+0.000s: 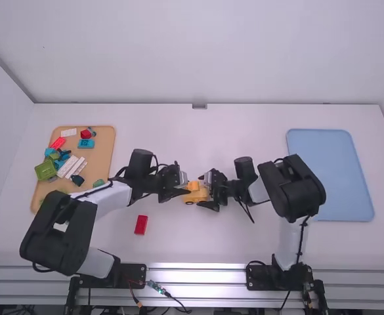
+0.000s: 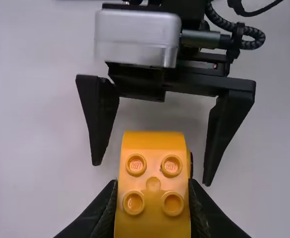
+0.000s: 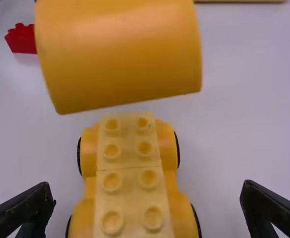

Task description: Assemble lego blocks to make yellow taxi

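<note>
Near the table's middle, my left gripper (image 1: 182, 188) and my right gripper (image 1: 209, 190) face each other at the small yellow car (image 1: 193, 197). In the left wrist view, my left gripper (image 2: 153, 191) is shut on an orange-yellow curved brick (image 2: 153, 171) with studs on its face. The right wrist view has this curved brick (image 3: 117, 49) above the far end of the wheeled car base (image 3: 130, 173); whether they touch is unclear. The base has pale yellow studded bricks along its top. My right gripper (image 3: 147, 194) stands open, one finger on either side of the base, apart from it.
A single red brick (image 1: 141, 224) lies on the table nearer the arm bases. At the left, a tan tray (image 1: 105, 147) holds several coloured bricks. A blue tray (image 1: 329, 174) lies at the right, beyond the right arm.
</note>
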Motion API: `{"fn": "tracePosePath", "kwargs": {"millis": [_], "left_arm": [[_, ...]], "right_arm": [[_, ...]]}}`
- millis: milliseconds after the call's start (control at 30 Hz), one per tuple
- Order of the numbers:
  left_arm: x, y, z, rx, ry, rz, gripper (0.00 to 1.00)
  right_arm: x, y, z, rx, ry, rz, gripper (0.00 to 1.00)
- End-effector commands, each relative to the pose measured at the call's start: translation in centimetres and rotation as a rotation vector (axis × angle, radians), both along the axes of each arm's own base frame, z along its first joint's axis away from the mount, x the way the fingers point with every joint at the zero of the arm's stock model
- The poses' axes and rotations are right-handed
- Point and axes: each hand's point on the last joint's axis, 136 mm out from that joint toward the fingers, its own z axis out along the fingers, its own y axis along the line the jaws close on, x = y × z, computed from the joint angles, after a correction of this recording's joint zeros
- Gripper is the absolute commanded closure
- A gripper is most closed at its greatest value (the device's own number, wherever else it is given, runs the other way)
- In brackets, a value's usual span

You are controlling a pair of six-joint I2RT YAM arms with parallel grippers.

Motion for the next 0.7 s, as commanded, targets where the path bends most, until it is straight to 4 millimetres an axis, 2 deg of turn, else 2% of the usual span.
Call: {"fn": "tracePosePath", "kwargs": {"millis": [0, 233, 367, 567, 667], "left_arm": [[-0.6, 0.0, 0.7, -0.041, 0.023, -0.005, 0.98], [-0.2, 0.0, 0.3, -0.043, 0.019, -0.006, 0.98], [0.2, -0.2, -0.8, -0.049, 0.048, 0.007, 0.98], [-0.3, -0.5, -1.6, -0.063, 0.045, -0.04, 0.99], [-0.3, -0.5, -1.7, -0.063, 0.05, -0.039, 0.98]], "right_arm": [[-1.0, 0.0, -0.6, 0.025, 0.067, 0.011, 0.01], [-1.4, -0.2, -1.5, 0.013, 0.071, 0.005, 0.01], [-1.2, -0.2, -1.5, 0.009, 0.071, 0.0, 0.07], [-0.9, -0.2, -1.8, -0.009, 0.085, -0.011, 0.07], [-0.7, -0.3, -2.0, -0.023, 0.08, -0.024, 0.11]]}}
